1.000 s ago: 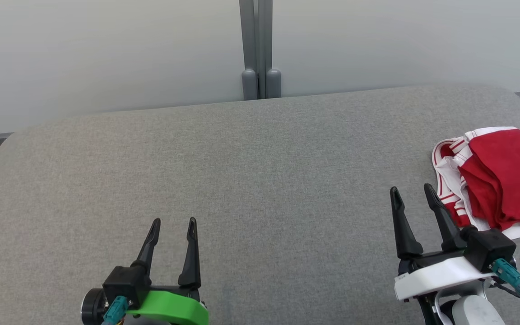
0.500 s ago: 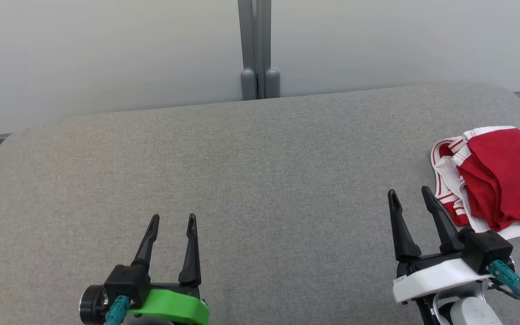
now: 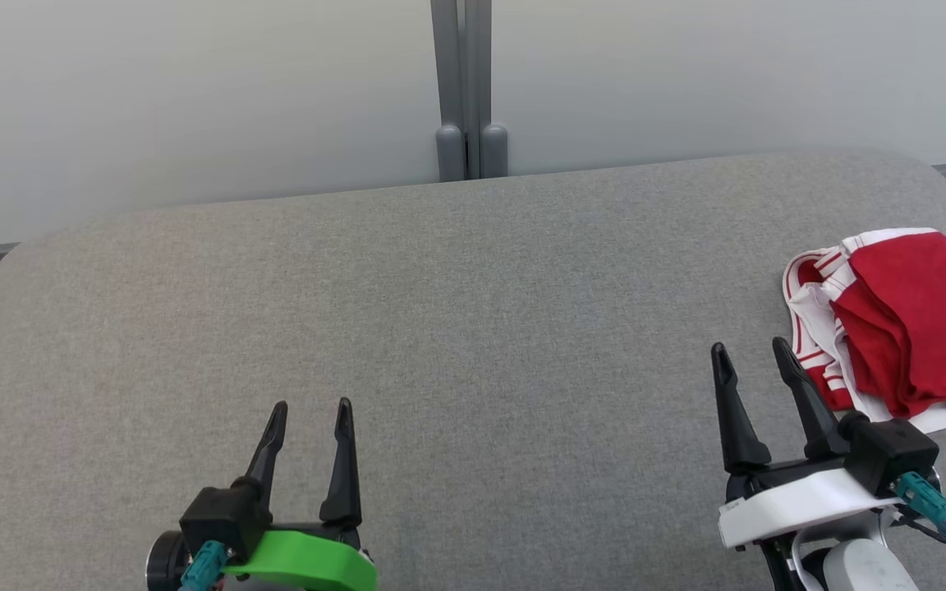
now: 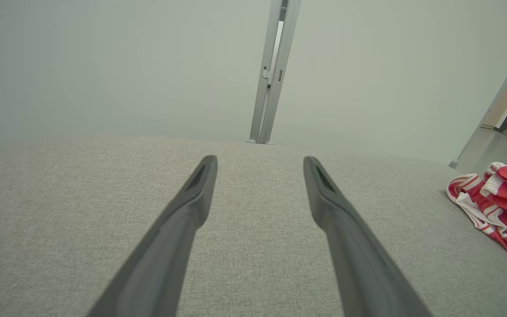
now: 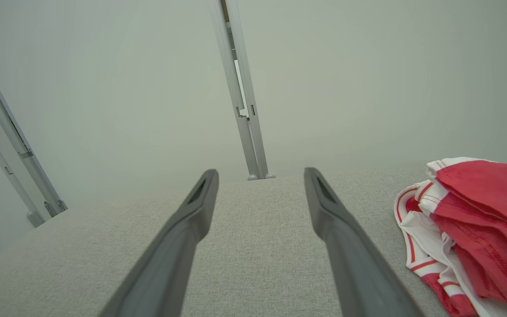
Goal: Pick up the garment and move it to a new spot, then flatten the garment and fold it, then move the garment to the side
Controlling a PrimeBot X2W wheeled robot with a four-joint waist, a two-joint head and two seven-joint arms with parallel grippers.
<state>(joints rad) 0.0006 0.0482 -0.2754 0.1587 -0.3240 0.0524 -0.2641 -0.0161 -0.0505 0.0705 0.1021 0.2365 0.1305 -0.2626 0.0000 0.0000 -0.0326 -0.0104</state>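
Observation:
A folded red garment (image 3: 908,328) with white and red striped trim lies on the grey padded surface (image 3: 473,328) at the far right; its right part runs past the head view's edge. My right gripper (image 3: 750,351) stands open just left of the garment, nothing between its fingers. In the right wrist view the garment (image 5: 478,220) lies to the right of the open right gripper (image 5: 260,175). My left gripper (image 3: 310,410) is open at the lower left, far from the cloth. The left wrist view has the garment (image 4: 500,200) at its right edge, well beyond the open left gripper (image 4: 259,162).
A pale wall with a grey vertical post (image 3: 465,90) runs behind the surface's far edge. The surface's rounded corners fall away at the far left and far right. A second post (image 5: 20,158) stands at the left in the right wrist view.
My left gripper has stayed in place. The right gripper and the garment have stayed where they were.

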